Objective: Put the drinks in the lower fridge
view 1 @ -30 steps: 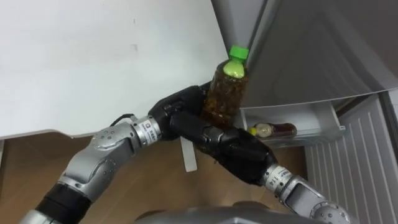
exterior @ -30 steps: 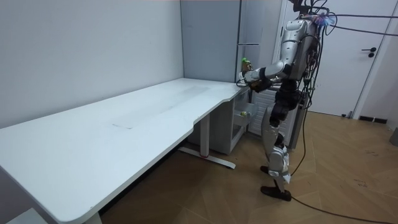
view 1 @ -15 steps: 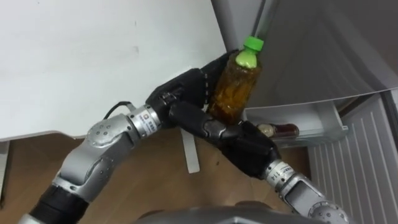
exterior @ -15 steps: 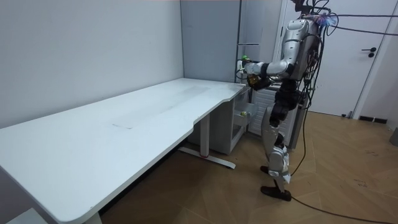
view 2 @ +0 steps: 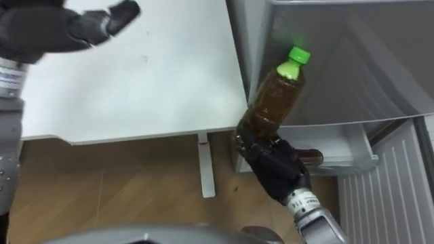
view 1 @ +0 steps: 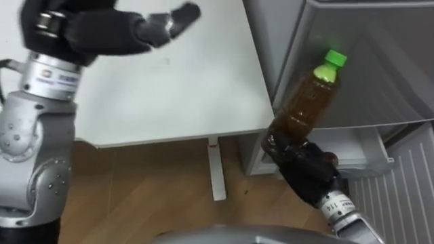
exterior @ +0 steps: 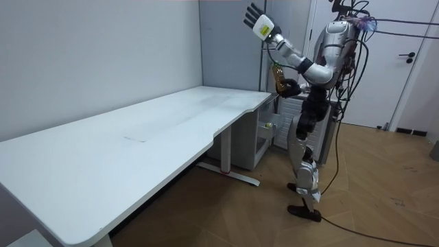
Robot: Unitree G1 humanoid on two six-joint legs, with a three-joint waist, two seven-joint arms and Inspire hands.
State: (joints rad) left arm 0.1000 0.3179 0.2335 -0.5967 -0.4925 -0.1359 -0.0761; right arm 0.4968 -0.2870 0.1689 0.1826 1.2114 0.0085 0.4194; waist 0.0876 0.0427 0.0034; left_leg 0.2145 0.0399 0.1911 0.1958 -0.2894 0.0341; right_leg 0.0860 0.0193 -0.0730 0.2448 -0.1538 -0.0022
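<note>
while right hand [view 1: 308, 173] grips bottle [view 1: 305, 108], left hand [view 1: 102, 30] splayed above white desk [view 1: 190, 88], fridge drawer [view 2: 352, 163] near

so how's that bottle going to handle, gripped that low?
Bottle looks nearly full, so likely heavy for its size. Right hand grips only its base while it tilts, so it may lever out. Smooth plastic may slip.

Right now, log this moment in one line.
stand: by fridge | right robot hand: shut on bottle, tilted | left robot hand: open, raised over desk | bottle: not yet in fridge
</note>
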